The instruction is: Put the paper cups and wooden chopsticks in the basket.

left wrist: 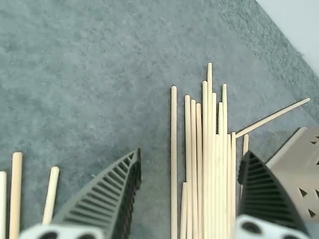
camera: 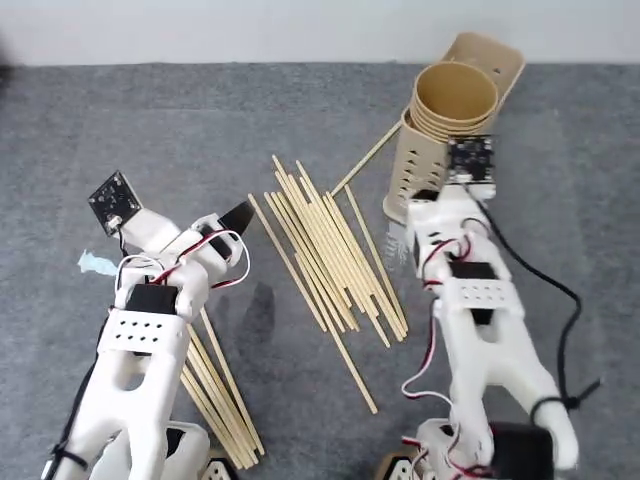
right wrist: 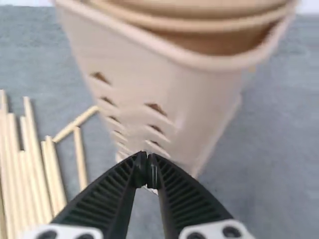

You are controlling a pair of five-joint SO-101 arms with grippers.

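- High view: a tall beige perforated plastic basket (camera: 415, 175) stands at the far right of the grey felt table cover (camera: 150, 130), with a nested stack of tan paper cups (camera: 455, 95) in its mouth; a loose fan of pale wooden chopsticks (camera: 330, 260) lies mid-table; a second bundle (camera: 215, 385) lies well apart from it, beside the left arm (camera: 150, 330); one stray stick (camera: 365, 160) points at the basket; the right arm (camera: 480, 300) has its wrist at the basket's foot.
- Left wrist view: the left gripper (left wrist: 192, 154) hangs just left of the far end of the fan, jaws wide apart and holding nothing; many sticks lie side by side between them.
- Right wrist view: the right gripper (right wrist: 146, 159) has its fingers pressed together with nothing visible between them; the tips sit just at the basket's lower wall, and contact cannot be told.
- Risk, as I judge it: closing on so wide a fan may catch too many sticks, which could splay, slip or scatter; a nudge from the right gripper could shift or tip the tall, cup-laden basket.
- Writing: no label or print is legible on the cups, sticks or basket.
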